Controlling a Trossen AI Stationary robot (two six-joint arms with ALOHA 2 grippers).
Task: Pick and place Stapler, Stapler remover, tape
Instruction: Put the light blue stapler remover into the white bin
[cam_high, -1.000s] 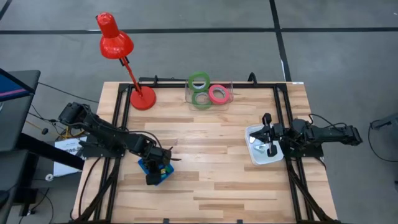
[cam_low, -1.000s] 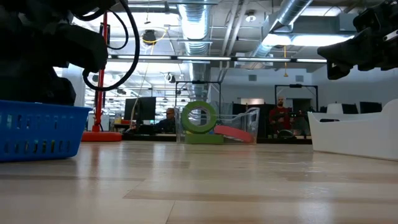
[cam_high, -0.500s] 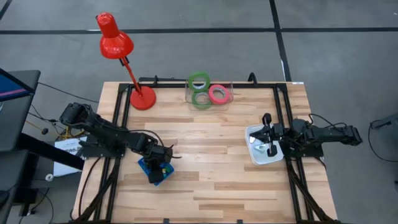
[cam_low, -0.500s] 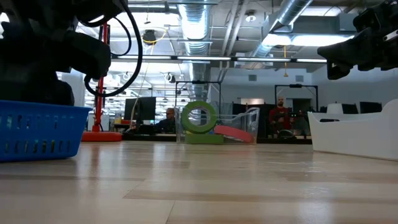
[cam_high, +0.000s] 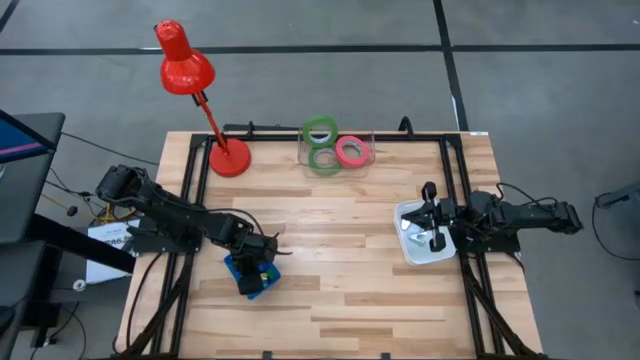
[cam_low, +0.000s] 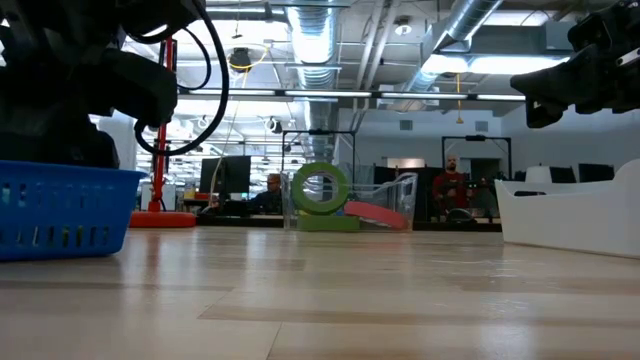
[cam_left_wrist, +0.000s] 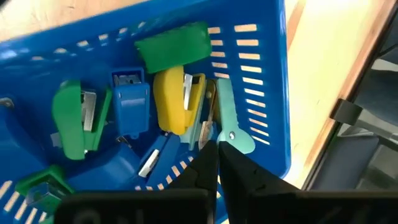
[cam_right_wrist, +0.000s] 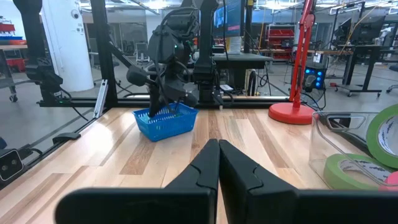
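A blue basket (cam_high: 250, 272) stands near the table's left edge. In the left wrist view it holds several small staplers and staple removers: green (cam_left_wrist: 74, 121), blue (cam_left_wrist: 130, 102), yellow (cam_left_wrist: 171, 102) and teal (cam_left_wrist: 227, 121). My left gripper (cam_left_wrist: 214, 149) reaches down into the basket, shut, its tips right beside the teal staple remover's rounded end. My right gripper (cam_right_wrist: 217, 149) waits shut and level above the white tray (cam_high: 420, 247) at the right. The tape rings, two green (cam_high: 320, 131) (cam_high: 324, 158) and one pink-red (cam_high: 350, 151), sit in a clear box at the far edge. My left gripper comes slanting down from above into the basket. Its shut fingertips (cam_left_wrist: 208, 158) stand against the teal staple remover's rounded end (cam_left_wrist: 239, 140). Whether they touch it or have a thin part of it between them, I cannot tell.
A red desk lamp (cam_high: 228, 157) stands at the far left corner, its arm and shade leaning out beyond the table. Bare wood lies between the basket and the tray. Dark frame rails run along the table's left, right and far sides.
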